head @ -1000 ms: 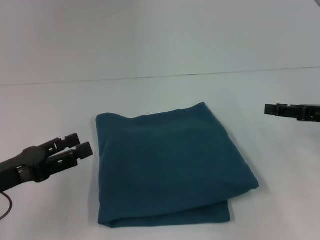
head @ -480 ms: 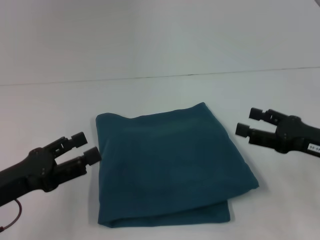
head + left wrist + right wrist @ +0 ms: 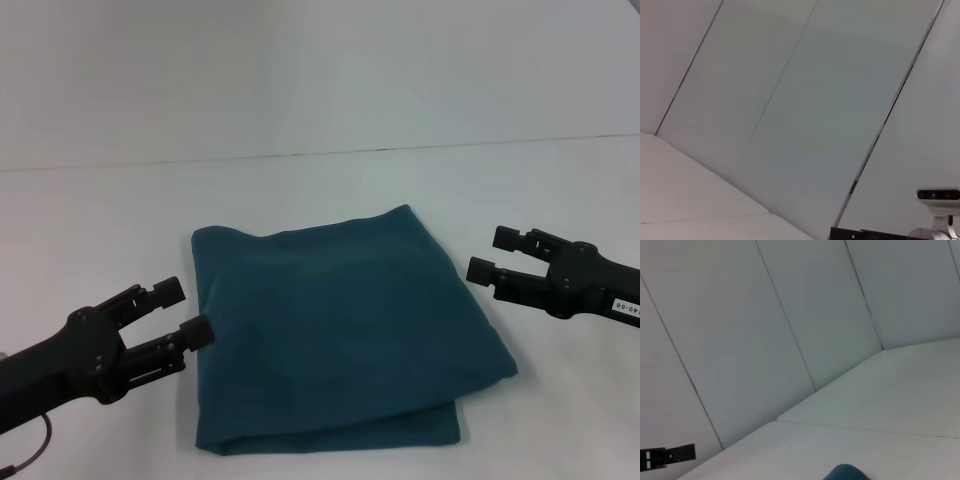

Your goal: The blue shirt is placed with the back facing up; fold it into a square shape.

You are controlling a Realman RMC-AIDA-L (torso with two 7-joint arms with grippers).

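The blue shirt (image 3: 340, 335), already folded into a rough square, is lying mid-worktop (image 3: 330, 185) toward the near edge as 2 hands are closing in. The left hand (image 3: 185, 312), released and empty, is now hovering by the shirt's left edge; the right hand (image 3: 482, 254), also released, is arriving beside its right edge. Another fold or a final tidy seems to be coming.
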